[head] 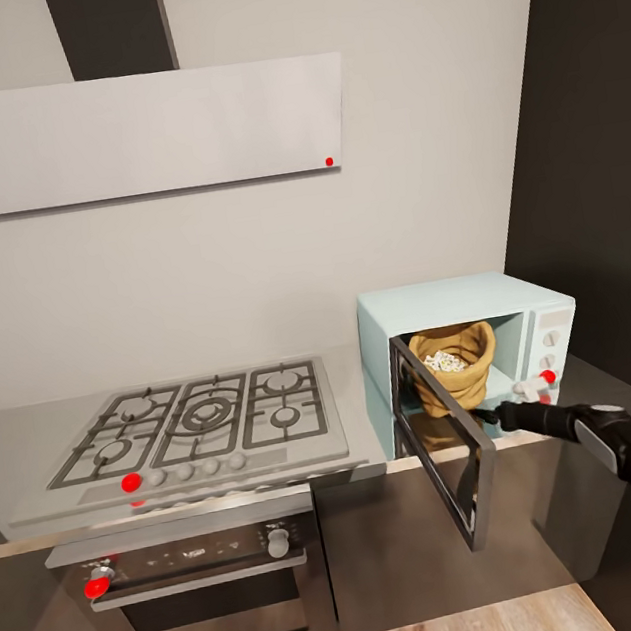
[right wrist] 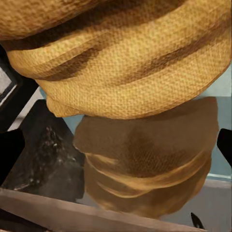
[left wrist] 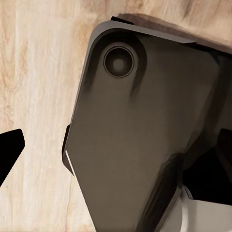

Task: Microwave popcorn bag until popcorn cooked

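The pale mint-blue microwave [head: 454,297] stands on the grey countertop [head: 613,380], its dark glass door [head: 447,448] swung open toward me. Inside sits the orange-tan popcorn bag [head: 456,377] [right wrist: 121,63], upright, with whitish popcorn [head: 446,361] showing in its mouth. My right gripper [head: 488,414] [right wrist: 116,150] is at the microwave's opening, just in front of the bag's base, open, its fingertips [right wrist: 9,157] spread wide with nothing between them. The bag mirrors in the glossy microwave floor. My left gripper [left wrist: 116,150] hangs open over the wooden floor.
A steel gas hob [head: 200,419] lies left of the microwave, with a steel-fronted oven [head: 204,585] below and a white flat hood [head: 136,130] above. A tall dark cabinet [head: 596,162] closes the right side. The open door juts out over the cabinet fronts.
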